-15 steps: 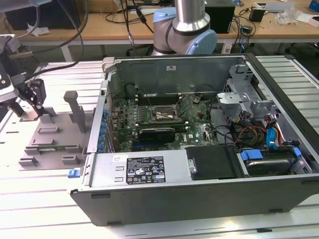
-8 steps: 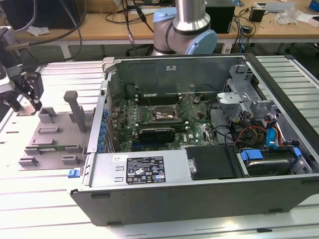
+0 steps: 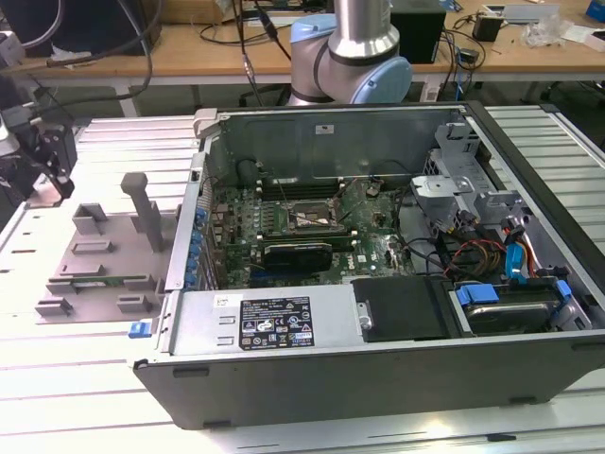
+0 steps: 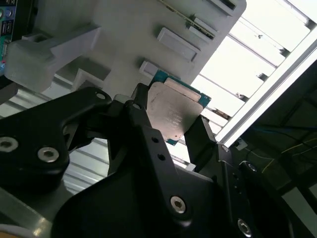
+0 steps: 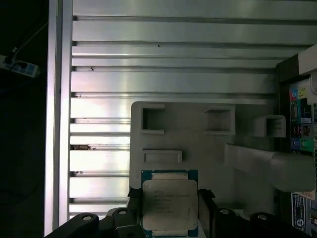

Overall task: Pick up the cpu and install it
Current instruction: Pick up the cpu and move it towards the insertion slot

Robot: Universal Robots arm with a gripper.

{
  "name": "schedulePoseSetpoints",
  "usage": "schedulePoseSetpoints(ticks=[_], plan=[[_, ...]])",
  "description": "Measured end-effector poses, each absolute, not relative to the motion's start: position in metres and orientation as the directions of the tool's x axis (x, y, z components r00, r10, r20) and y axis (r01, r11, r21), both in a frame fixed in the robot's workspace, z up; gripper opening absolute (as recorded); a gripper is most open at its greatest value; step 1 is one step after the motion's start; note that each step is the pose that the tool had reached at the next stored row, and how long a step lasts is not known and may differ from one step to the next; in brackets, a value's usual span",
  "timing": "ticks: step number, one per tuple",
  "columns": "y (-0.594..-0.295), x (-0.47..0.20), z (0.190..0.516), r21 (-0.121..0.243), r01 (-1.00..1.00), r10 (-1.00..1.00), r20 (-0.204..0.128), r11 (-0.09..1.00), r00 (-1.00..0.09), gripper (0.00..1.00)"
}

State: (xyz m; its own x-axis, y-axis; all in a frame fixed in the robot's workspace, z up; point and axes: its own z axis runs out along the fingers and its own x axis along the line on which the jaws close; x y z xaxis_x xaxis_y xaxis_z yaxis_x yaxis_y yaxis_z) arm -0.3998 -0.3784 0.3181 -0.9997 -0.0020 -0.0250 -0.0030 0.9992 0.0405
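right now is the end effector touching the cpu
Touching. In the second wrist view the end effector has its fingers against opposite edges of the cpu, with no gap at either side.

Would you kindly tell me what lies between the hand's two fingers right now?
The cpu lies there, its opposite edges against the fingers of the hand, over the grey tray; this shows in both wrist views.
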Motion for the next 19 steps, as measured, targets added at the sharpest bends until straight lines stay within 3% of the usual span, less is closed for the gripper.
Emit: schedulePoseSetpoints(ticks=[19], plan=[[-0.37, -0.4, 0.379, 0.04, -0.003, -0.002, -0.025, 0.999, -1.0, 0.54]])
